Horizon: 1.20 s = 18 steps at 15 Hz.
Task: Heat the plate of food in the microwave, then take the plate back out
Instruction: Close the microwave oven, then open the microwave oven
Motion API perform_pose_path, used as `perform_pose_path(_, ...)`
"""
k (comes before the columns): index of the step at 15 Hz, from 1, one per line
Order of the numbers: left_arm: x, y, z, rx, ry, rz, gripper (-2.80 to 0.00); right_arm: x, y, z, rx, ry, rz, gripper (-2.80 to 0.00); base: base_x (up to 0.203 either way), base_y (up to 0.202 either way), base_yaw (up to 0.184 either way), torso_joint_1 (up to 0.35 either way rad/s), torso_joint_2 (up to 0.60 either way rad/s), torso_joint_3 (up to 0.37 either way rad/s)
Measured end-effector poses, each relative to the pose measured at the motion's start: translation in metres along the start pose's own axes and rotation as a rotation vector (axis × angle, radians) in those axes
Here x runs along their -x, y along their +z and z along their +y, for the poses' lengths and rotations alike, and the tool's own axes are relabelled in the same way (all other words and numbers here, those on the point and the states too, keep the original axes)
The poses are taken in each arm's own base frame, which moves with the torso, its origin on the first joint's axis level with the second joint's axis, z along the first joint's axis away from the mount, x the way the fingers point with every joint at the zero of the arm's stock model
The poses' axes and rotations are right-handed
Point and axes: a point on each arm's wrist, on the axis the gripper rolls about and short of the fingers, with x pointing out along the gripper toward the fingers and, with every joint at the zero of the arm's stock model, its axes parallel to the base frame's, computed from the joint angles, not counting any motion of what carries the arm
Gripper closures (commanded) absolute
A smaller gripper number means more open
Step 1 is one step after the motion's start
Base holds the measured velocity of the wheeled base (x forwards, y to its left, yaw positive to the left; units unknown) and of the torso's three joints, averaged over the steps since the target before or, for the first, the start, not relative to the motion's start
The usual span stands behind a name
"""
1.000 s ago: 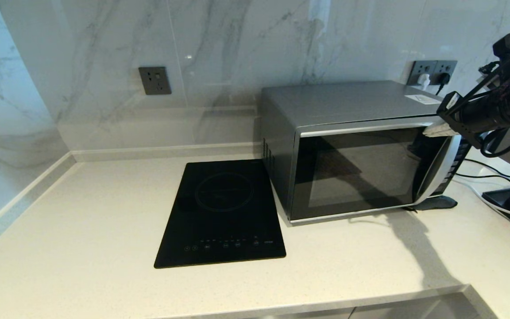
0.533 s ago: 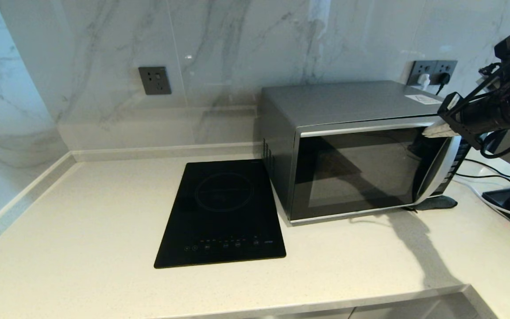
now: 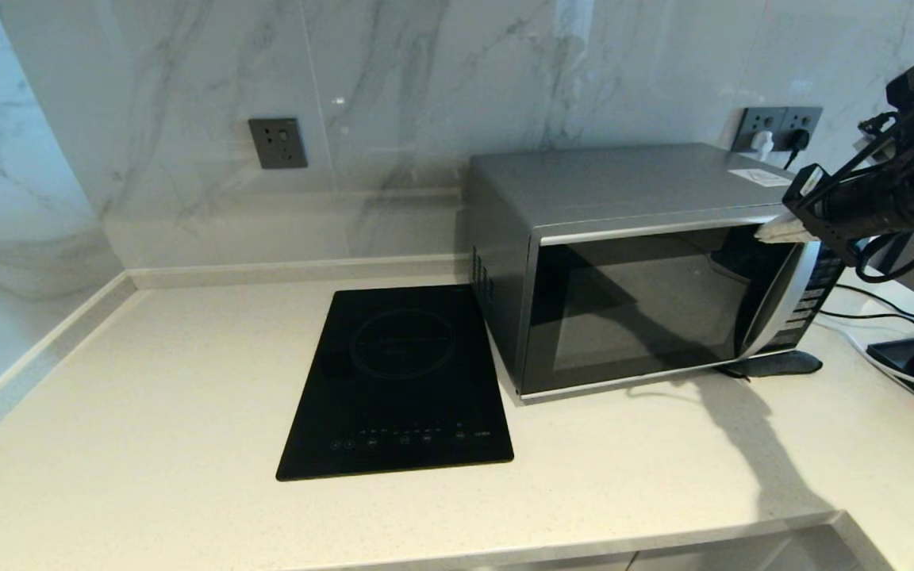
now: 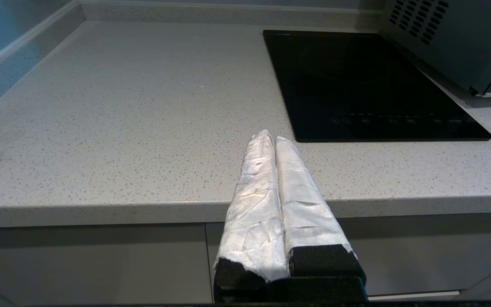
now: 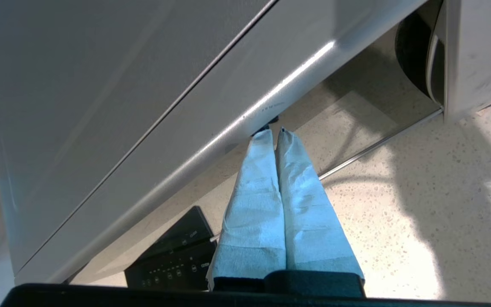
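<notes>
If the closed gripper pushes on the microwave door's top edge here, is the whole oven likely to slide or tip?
Probably neither. The microwave is a wide, low box sitting flat on the countertop, so tipping looks unlikely. Its bulk suggests weight enough to resist sliding. The right gripper, shut, meets the door's top edge; the hinged door would likely give first.

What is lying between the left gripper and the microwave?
In the left wrist view, the black induction hob lies on the countertop between the left gripper and the microwave.
</notes>
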Motion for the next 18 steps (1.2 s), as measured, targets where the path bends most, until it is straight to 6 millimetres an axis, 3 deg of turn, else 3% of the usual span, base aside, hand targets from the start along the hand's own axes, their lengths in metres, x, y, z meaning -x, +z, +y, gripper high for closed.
perform_pose_path(3, 0.000, 0.000, 0.000, 0.000, 0.000, 0.000, 0.00, 0.017, -0.002, -0.003, -0.002, -0.008, -0.005, 0.00, 0.000, 0.000, 0.000, 0.000, 0.00, 0.000)
perform_pose_path(7, 0.000, 0.000, 0.000, 0.000, 0.000, 0.000, 0.00, 0.055, -0.004, -0.012, 0.004, -0.022, -0.008, 0.00, 0.000, 0.000, 0.000, 0.000, 0.00, 0.000)
perform_pose_path(12, 0.000, 0.000, 0.000, 0.000, 0.000, 0.000, 0.00, 0.093, 0.012, -0.045, -0.017, 0.033, 0.013, 0.00, 0.000, 0.000, 0.000, 0.000, 0.00, 0.000)
perform_pose_path(15, 0.000, 0.000, 0.000, 0.000, 0.000, 0.000, 0.00, 0.092, 0.031, -0.081, -0.092, 0.078, 0.037, 0.00, 0.000, 0.000, 0.000, 0.000, 0.00, 0.000)
perform_pose_path(18, 0.000, 0.000, 0.000, 0.000, 0.000, 0.000, 0.00, 0.072, 0.046, -0.121, -0.156, 0.069, 0.069, 0.00, 0.000, 0.000, 0.000, 0.000, 0.00, 0.000)
